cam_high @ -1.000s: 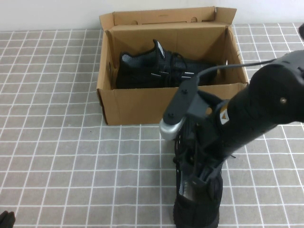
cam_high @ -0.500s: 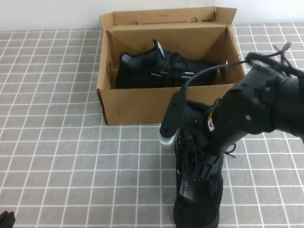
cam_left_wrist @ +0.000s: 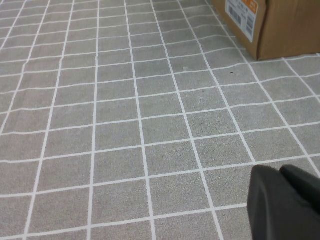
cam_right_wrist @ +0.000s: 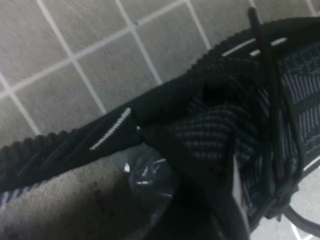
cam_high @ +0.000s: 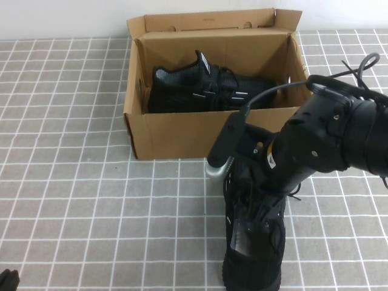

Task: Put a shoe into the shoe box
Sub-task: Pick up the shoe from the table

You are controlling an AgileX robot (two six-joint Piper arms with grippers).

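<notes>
The shoe (cam_high: 253,257), a black knit sneaker, stands on the tiled table just in front of the shoe box (cam_high: 176,136), heel toward me. My right gripper (cam_high: 259,213) is down at the shoe's opening, by the tongue and laces. In the right wrist view the shoe (cam_right_wrist: 220,125) fills the picture and my right gripper (cam_right_wrist: 210,200) reaches into it next to the white tongue label. My left gripper (cam_left_wrist: 282,181) is shut and empty, low over bare tiles at the front left (cam_high: 7,280).
The brown box is open, its lid flap up at the back. The matching black sneaker (cam_high: 200,88) lies inside it. A corner of the box (cam_left_wrist: 285,25) with a white and orange label shows in the left wrist view. Grey tiles surround the box.
My right arm has folded and turned above the shoe, while its gripper came down to the shoe's opening. The shoe and the box have not moved. The left arm is still.
</notes>
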